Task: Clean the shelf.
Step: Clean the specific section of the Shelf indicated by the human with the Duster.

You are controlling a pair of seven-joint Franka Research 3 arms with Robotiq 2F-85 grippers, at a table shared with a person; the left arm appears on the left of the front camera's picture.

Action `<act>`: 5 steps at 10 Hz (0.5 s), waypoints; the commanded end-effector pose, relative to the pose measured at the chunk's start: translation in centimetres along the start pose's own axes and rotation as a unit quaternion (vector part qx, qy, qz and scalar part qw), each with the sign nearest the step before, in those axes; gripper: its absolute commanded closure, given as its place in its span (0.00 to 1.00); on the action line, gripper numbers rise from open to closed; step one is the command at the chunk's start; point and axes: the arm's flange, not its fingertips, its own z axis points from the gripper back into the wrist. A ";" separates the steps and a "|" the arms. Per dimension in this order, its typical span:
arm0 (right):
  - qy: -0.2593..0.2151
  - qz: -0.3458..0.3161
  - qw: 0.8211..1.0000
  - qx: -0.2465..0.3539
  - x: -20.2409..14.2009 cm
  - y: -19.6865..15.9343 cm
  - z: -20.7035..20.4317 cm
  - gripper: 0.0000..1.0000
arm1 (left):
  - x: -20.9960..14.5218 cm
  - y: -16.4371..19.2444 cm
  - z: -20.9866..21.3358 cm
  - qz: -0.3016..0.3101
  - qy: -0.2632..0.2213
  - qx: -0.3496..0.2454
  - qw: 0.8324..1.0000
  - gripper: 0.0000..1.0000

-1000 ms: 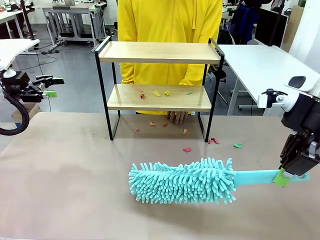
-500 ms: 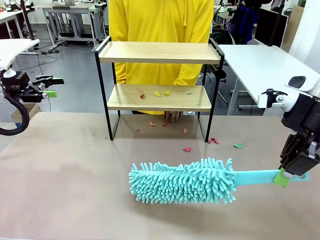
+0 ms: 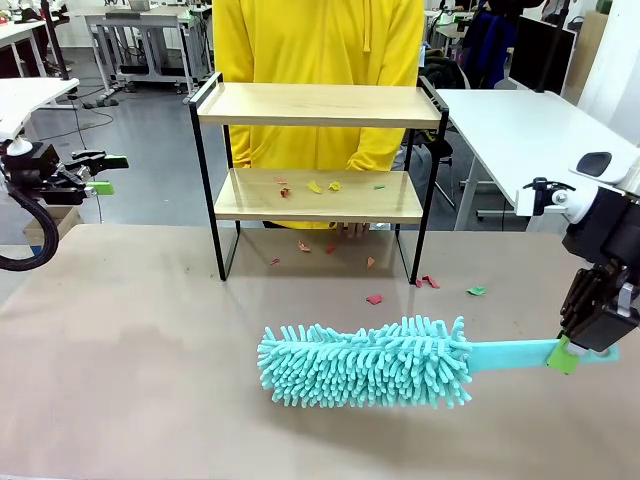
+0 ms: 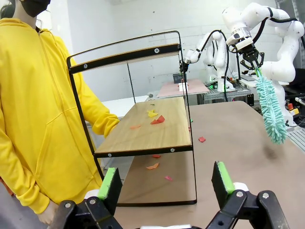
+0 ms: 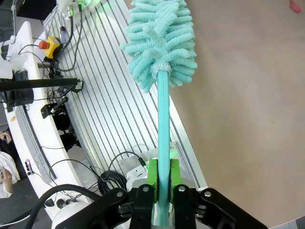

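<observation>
The shelf [image 3: 318, 104] stands at the table's far side, two light wooden boards in a black frame; it also appears in the left wrist view [image 4: 143, 131]. Coloured paper scraps [image 3: 318, 186] lie on its lower board and on the table under it [image 3: 375, 298]. My right gripper [image 3: 572, 352] is shut on the handle of a teal fluffy duster [image 3: 368, 362], held level above the table; in the right wrist view the duster [image 5: 161, 43] runs up from the gripper [image 5: 161, 179]. My left gripper [image 3: 100, 173] hangs open off the table's left, with nothing between its pads [image 4: 110, 182].
A person in a yellow hoodie [image 3: 320, 50] stands behind the shelf, fingers [image 3: 352, 232] showing under the lower board. A white table [image 3: 530, 125] stands at the back right. Brown tabletop [image 3: 140, 350] lies bare in front of the shelf.
The person has shifted slightly to the left and drawn the hand back a little under the shelf. Neither arm nor the duster has moved.
</observation>
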 end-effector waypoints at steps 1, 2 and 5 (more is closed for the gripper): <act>-0.001 -0.006 1.000 -0.002 0.1 0.1 0.1 0.87 | 0.3 -0.2 0.0 -0.002 0.000 0.001 1.000 0.00; -0.001 -0.006 1.000 -0.002 0.1 0.1 0.1 0.87 | 0.3 -0.2 0.0 -0.002 0.000 0.001 1.000 0.00; -0.051 0.002 0.999 0.009 1.5 1.5 0.3 0.87 | 0.3 -0.2 0.0 -0.002 0.000 0.001 1.000 0.00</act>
